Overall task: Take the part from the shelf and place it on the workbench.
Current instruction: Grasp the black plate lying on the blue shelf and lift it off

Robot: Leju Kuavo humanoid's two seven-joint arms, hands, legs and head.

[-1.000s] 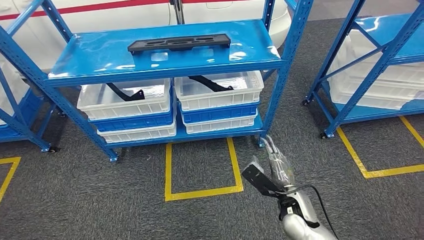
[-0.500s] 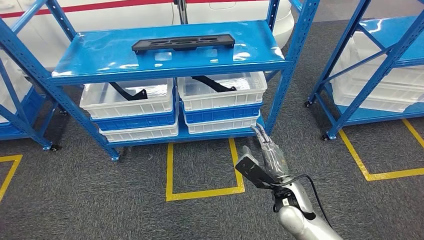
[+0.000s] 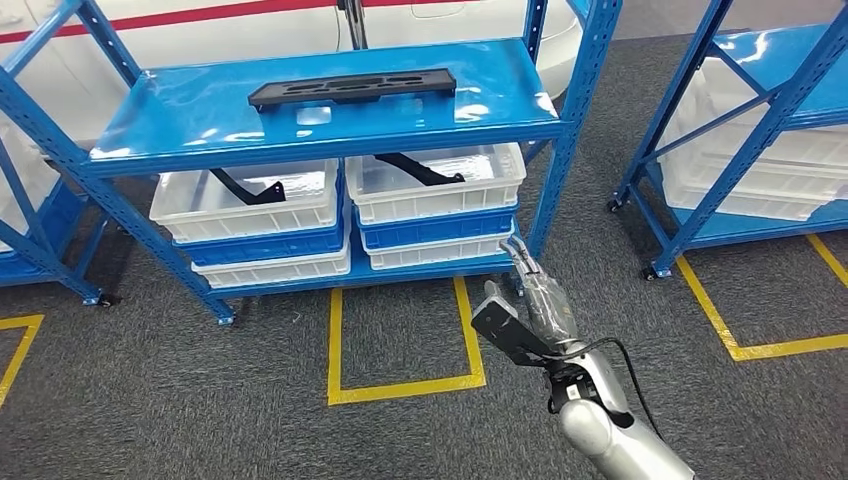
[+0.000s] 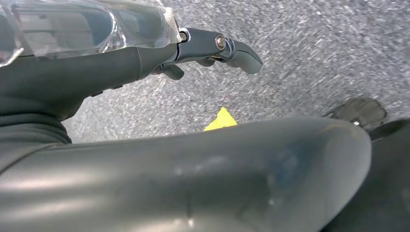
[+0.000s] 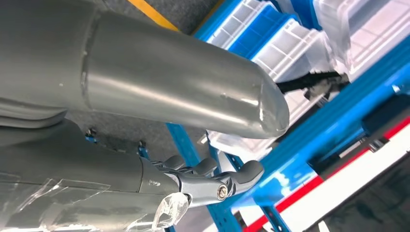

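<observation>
**While short of the shelf: reaching out, nothing in hand**

Judged from the layout, an early step: approach to the blue shelf rack (image 3: pixel 300 130), with pick-up and carry to the bench both ahead.

Noted in the lower middle of the head view: the right hand (image 3: pixel 530 310), raised over the grey carpet just right of the yellow floor tape (image 3: pixel 335 340). Aimed up-frame at the rack's lower tier, near the front post but apart from it. Fingers (image 5: pixel 241 171) stretched forward with curled tips, spread well clear of the thumb, gripping nothing.

Noted in the left wrist view: the left hand (image 4: pixel 121 63), hanging over the carpet. Fingers (image 4: pixel 237 48) likewise apart from the thumb and empty.

As for the part, three candidates:
- Upper middle of the frame: a long black slotted part (image 3: pixel 352 88), lying flat on the top shelf, untouched.
- Below it, right of centre: a black bracket (image 3: pixel 420 167) inside the right white crate (image 3: pixel 440 200).
- Left of centre: a second bracket (image 3: pixel 247 188) inside the left white crate (image 3: pixel 250 210).

Cannot tell from these frames which one counts as the target. Going by the low line of the hand, more likely the bracket in the right crate.

Next move, as a judgement: close the remaining gap, keep the fingers wide until around the part, clear the crate rim and the overhanging top shelf, then close firmly. For the top-shelf piece instead, lift the arm considerably first. Risk of clipping the blue post to the right of the crates.
</observation>
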